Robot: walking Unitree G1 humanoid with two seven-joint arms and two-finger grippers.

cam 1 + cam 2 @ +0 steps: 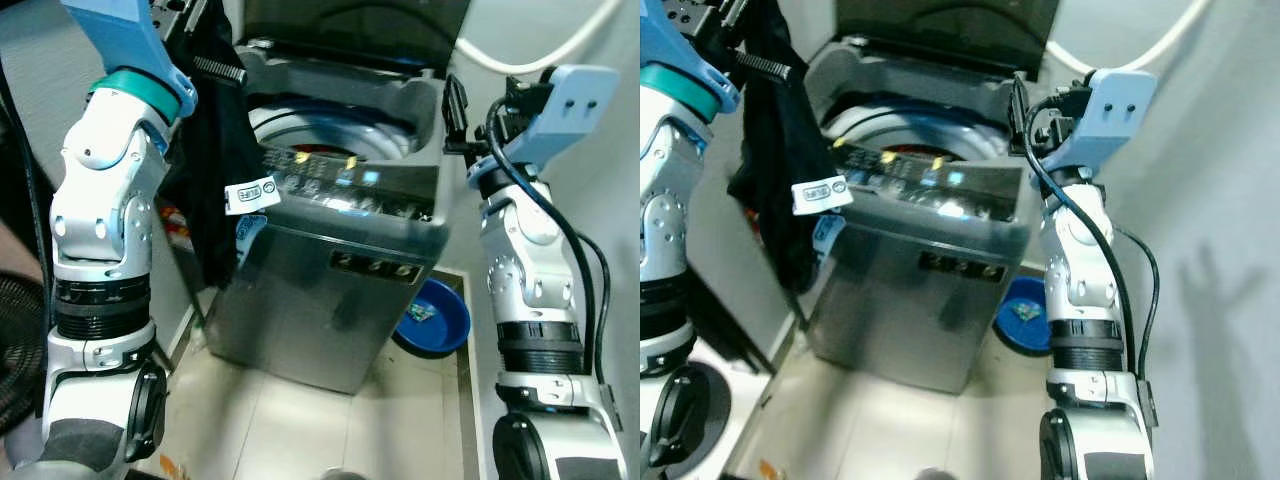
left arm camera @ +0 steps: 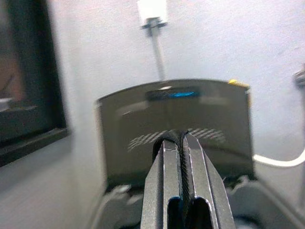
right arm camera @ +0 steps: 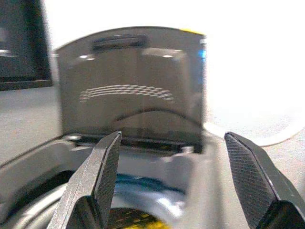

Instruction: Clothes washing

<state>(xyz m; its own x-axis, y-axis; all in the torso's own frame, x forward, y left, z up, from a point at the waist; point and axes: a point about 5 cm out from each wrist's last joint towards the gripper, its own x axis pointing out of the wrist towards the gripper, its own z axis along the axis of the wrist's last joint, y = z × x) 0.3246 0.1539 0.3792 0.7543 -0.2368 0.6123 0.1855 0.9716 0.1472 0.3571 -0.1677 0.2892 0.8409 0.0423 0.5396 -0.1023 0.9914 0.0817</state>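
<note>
Black garment point(image 1: 208, 150) pinched in left claw point(image 2: 182, 143), right claw point(image 3: 171, 176) agape

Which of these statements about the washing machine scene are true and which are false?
1. The washing machine lid is raised. True.
2. The left gripper is shut on a black garment. True.
3. The right gripper has its jaws shut. False: they stand wide apart to the right of the drum.
4. A red basin lies on the floor. False: the basin is blue.
5. The black garment carries a white tag. True.
</note>
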